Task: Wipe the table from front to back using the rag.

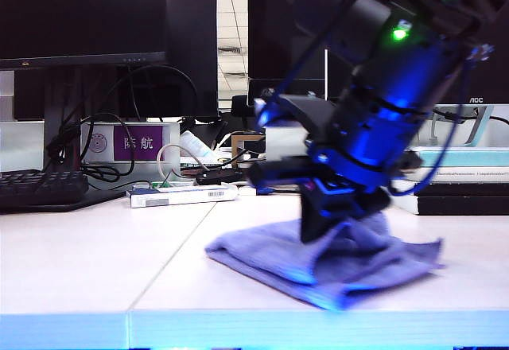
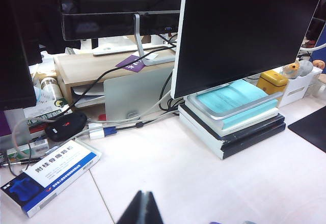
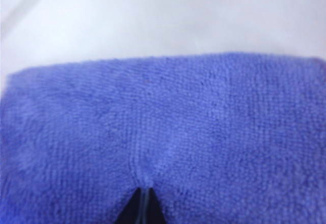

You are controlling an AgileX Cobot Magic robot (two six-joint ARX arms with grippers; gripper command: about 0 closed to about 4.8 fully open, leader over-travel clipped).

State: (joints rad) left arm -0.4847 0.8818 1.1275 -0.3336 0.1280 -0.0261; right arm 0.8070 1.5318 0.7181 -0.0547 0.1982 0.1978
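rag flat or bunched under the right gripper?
Bunched: the rag rises in folds around the shut right gripper pinching it on the table.

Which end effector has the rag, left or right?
The right end effector: its jaws are shut, pinching the rag on the table. The left end effector hangs shut over bare tabletop, holding nothing.

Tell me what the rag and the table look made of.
The rag: soft lavender microfibre or terry-like cloth, judging by its fine looped nap; the shut right gripper pinches it. The table: smooth, pale, slightly glossy top, probably laminate, with a thin seam.
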